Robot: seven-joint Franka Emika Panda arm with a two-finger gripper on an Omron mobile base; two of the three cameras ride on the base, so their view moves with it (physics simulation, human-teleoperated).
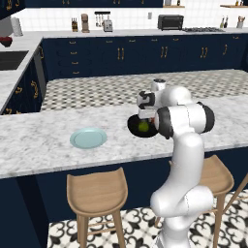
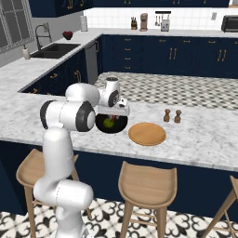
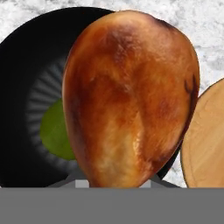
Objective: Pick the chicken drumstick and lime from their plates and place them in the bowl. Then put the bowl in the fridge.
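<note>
A white robot arm reaches over a pale marble worktop (image 1: 43, 135) in a dark blue kitchen. Its pincer (image 3: 114, 186) is closed on a small orange-brown roasted chicken drumstick (image 3: 131, 96), held directly above a round, deep, glossy black bowl (image 3: 26, 87). The small round green lime (image 3: 59, 131) already lies at the bottom of that bowl. The step in hand looks like dropping the drumstick into the bowl. Next, I judge, the pincer must lower a little, let go over the bowl's middle, then take hold of the bowl for the fridge.

The round tan wooden plate (image 2: 147, 134) sits just right of the bowl with nothing on it. The round pale light-blue plate (image 1: 88, 138) lies well to the left, also bare. Two small brown shakers (image 2: 172, 115) stand farther right, behind the wooden plate.
</note>
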